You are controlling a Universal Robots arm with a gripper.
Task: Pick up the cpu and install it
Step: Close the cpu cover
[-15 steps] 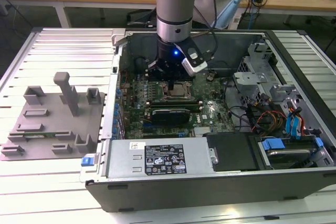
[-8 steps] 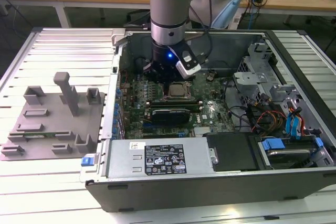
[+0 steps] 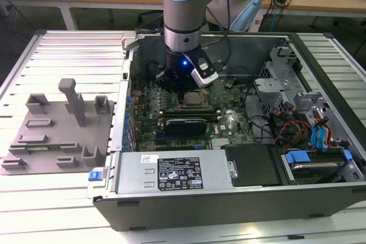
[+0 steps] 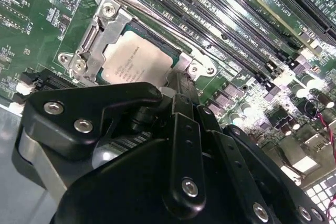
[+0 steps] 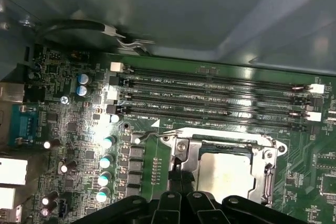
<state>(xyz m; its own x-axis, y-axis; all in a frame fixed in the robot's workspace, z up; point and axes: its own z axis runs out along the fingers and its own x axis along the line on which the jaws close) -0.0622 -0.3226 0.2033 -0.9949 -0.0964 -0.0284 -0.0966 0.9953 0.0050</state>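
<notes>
The arm (image 3: 184,4) stands straight down over the socket (image 3: 193,100), its wrist (image 3: 184,47) vertical, with a blue light lit. The tool (image 3: 180,86) hangs low, just above one edge of the socket.

Strong glare on motherboard (image 4: 247,85); case wall (image 5: 184,14) dim.

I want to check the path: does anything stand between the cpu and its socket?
Nothing visible does. The cpu lies inside the socket's metal frame, and the gripper is close by its edge.
</notes>
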